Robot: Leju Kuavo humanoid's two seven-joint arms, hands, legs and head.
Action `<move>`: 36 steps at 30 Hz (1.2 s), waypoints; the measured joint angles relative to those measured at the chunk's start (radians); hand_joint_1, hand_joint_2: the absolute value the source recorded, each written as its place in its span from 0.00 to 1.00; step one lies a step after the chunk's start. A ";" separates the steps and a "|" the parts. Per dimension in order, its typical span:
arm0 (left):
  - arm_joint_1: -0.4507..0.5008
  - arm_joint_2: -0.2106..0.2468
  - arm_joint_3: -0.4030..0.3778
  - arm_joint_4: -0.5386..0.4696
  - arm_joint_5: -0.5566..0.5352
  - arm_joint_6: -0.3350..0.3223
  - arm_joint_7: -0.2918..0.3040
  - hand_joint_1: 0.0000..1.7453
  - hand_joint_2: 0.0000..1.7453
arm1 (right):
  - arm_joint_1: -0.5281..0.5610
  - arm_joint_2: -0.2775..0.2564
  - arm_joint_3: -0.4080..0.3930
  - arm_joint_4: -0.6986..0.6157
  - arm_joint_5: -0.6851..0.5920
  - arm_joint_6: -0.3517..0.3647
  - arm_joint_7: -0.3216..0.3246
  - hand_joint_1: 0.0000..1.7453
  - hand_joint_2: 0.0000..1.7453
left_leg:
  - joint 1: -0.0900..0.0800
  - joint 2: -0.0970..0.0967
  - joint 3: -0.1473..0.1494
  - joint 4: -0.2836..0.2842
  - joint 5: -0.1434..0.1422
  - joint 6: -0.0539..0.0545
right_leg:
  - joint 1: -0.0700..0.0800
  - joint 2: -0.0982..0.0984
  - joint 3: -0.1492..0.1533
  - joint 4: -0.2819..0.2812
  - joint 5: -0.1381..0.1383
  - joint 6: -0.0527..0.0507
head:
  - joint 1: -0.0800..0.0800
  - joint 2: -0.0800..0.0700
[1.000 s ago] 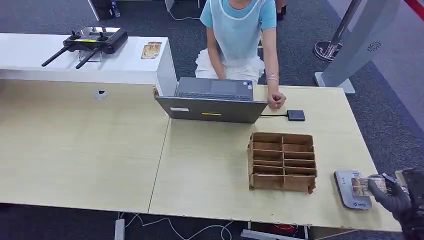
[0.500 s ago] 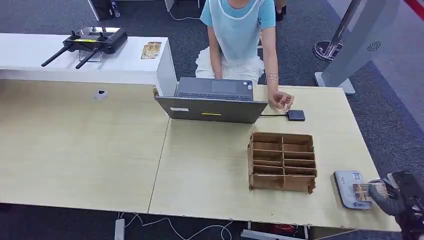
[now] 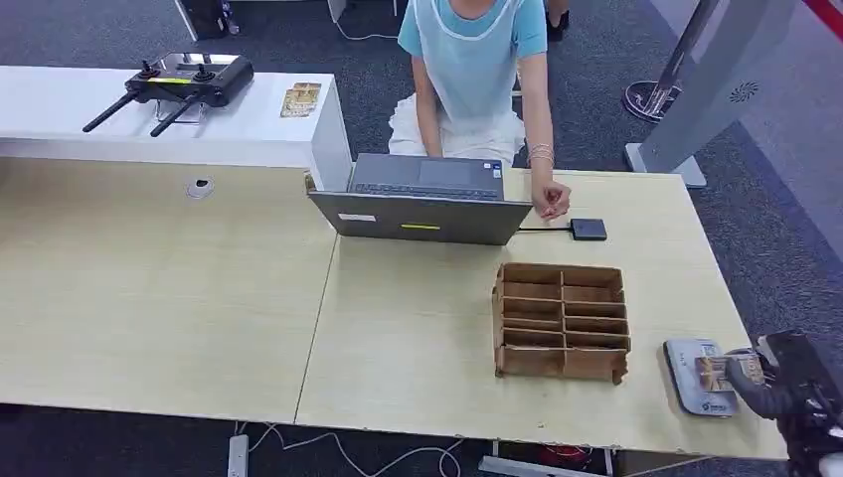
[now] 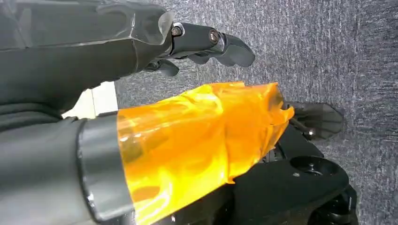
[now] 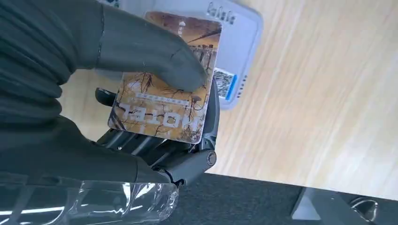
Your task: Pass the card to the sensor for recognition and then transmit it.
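At the near right corner of the pale wooden table [image 3: 418, 328], the robot's right hand [image 3: 770, 383] is holding a tan, picture-printed plastic card [image 5: 166, 91] over the flat grey rectangular card sensor [image 3: 699, 376]. The right wrist view is showing the thick grey thumb [image 5: 155, 58] pressing on the card's printed face while the darker fingers [image 5: 187, 161] are supporting it from beneath, so the card is pinched between them. Part of the card is overlapping the sensor's grey top, beside a small blue-and-white label; whether card and sensor are touching cannot be told. The sensor is lying flat on the table, just beside the brown cardboard divider box [image 3: 562, 321] with its open compartments.

Hanging over dark grey carpet, the left hand [image 4: 206, 42] is holding nothing, its dark fingers extended and loosely apart; an orange translucent wrap is covering its thumb.

Across the table, a person in a light blue top [image 3: 475, 60] is sitting behind an open grey laptop [image 3: 422, 199], one hand [image 3: 550, 199] resting on the table edge near a small black square device [image 3: 589, 229] joined to the laptop by a cable. On the white counter [image 3: 249, 124] farther left, a black remote controller with two antennas [image 3: 179, 84] is lying near a small tan card-like item [image 3: 300, 98].
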 joint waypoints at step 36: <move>-0.016 -0.016 0.000 0.008 -0.055 -0.025 -0.008 0.00 0.00 | -0.632 0.238 0.453 -0.153 0.875 -0.356 0.177 1.00 1.00 | 0.001 0.009 0.001 0.000 0.003 -0.002 | 0.001 0.009 -0.003 0.003 0.002 -0.001 | 0.000 0.000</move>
